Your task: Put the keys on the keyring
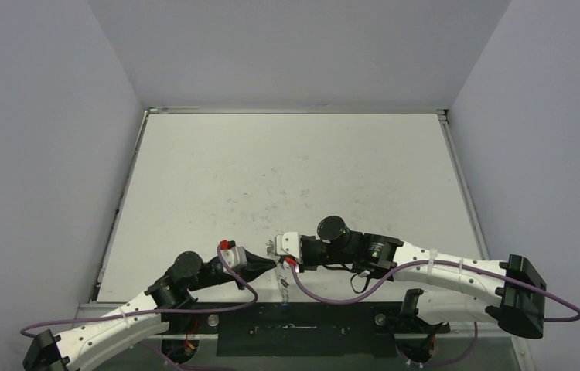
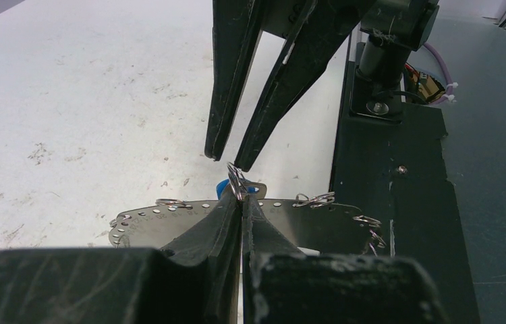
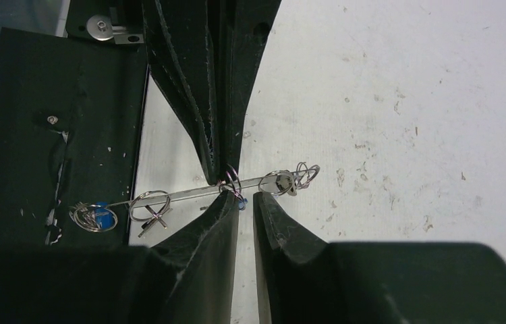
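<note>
My left gripper (image 2: 242,202) is shut on a small silver loop (image 2: 236,181) on the edge of the keyring (image 2: 156,219), a thin silver plate with punched holes that it holds above the table's near edge. In the right wrist view the keyring (image 3: 183,194) shows edge-on as a thin bar. A blue-headed key (image 2: 222,189) hangs right behind the gripped loop. Another blue key (image 3: 104,217) hangs at the keyring's end over the black base plate. My right gripper (image 3: 245,199) is open, its tips just at the gripped loop. In the top view both grippers (image 1: 279,263) meet tip to tip.
The black base plate (image 1: 302,328) lies along the table's near edge, with arm mounts and a screw (image 2: 377,106). Several more silver loops (image 3: 150,204) hang along the keyring. The scuffed white table (image 1: 287,170) stretches beyond.
</note>
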`<state>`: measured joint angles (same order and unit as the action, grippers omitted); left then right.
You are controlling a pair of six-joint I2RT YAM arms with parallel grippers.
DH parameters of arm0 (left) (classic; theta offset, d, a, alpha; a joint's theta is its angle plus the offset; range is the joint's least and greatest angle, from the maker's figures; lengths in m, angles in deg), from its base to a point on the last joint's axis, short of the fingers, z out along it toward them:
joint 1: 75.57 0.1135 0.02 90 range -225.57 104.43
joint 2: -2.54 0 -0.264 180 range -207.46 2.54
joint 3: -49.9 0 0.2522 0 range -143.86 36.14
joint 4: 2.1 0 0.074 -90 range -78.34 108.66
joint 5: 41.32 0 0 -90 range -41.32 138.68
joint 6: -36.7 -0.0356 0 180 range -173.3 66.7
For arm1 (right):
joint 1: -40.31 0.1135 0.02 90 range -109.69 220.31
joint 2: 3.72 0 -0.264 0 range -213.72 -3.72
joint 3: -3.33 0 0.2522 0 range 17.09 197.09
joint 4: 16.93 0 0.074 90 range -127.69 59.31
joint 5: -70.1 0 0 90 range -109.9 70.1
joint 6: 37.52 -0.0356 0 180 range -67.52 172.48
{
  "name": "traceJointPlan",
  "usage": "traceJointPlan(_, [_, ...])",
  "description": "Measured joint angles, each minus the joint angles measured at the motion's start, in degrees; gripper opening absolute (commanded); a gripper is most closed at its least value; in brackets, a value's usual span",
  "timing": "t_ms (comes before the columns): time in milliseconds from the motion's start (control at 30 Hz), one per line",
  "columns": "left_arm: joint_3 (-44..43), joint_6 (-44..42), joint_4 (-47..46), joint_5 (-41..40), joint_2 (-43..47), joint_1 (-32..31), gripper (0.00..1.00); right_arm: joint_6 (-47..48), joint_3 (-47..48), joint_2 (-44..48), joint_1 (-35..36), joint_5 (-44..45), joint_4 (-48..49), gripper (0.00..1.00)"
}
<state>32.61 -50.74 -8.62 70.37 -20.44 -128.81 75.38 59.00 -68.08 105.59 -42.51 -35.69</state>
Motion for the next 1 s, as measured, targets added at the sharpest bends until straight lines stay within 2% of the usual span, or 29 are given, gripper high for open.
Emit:
traceJointPlan(400, [0.1, 0.0, 0.2, 0.0, 0.3, 0.0, 0.0, 1.6, 0.0, -0.3, 0.0, -0.5, -1.3, 0.23])
traceJointPlan(467, [0.1, 0.0, 0.2, 0.0, 0.3, 0.0, 0.0, 2.0, 0.0, -0.7, 0.0, -0.9, -1.3, 0.21])
traceJointPlan(700, [0.1, 0.0, 0.3, 0.1, 0.3, 0.0, 0.0, 2.2, 0.2, -2.1, 0.0, -1.2, -1.9, 0.0])
traceJointPlan(1000, [0.1, 0.0, 0.4, 0.0, 0.3, 0.0, 0.0, 1.3, 0.2, -1.6, -0.1, -0.8, -2.3, 0.0])
